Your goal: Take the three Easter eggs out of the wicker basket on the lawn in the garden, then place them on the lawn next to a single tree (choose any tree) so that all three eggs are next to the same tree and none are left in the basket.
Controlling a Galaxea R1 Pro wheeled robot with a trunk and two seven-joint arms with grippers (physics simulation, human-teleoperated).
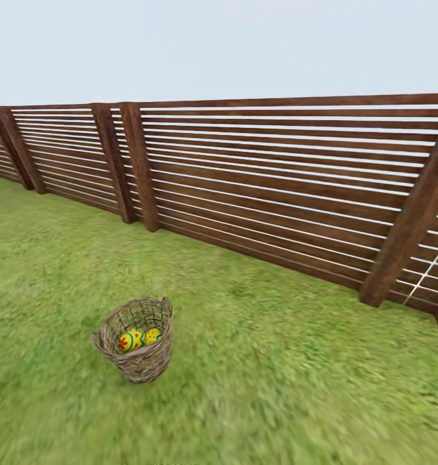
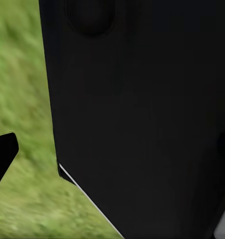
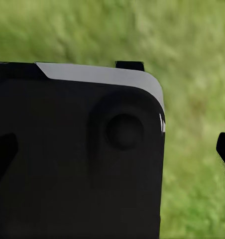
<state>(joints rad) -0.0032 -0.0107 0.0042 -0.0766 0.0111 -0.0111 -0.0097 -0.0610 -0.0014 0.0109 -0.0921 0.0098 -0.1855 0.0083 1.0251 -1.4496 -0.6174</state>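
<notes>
Where fence (image 1: 258, 187) ends, mottled lawn (image 1: 296, 387).

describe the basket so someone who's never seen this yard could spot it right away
A long brown slatted fence runs across the back of the lawn. On the grass in front of it stands the wicker basket, small, round, woven of brown twigs. Yellow patterned Easter eggs show inside.

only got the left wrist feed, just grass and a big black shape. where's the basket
Observer: On the head view, the wicker basket stands upright on the lawn, lower left of the picture.
Operator: eggs still in it
Observer: Yes, Easter eggs lie inside; I can make out two, bunched together.
Operator: any tree nearby
Observer: The head view has a brown slatted fence behind the basket.
</notes>
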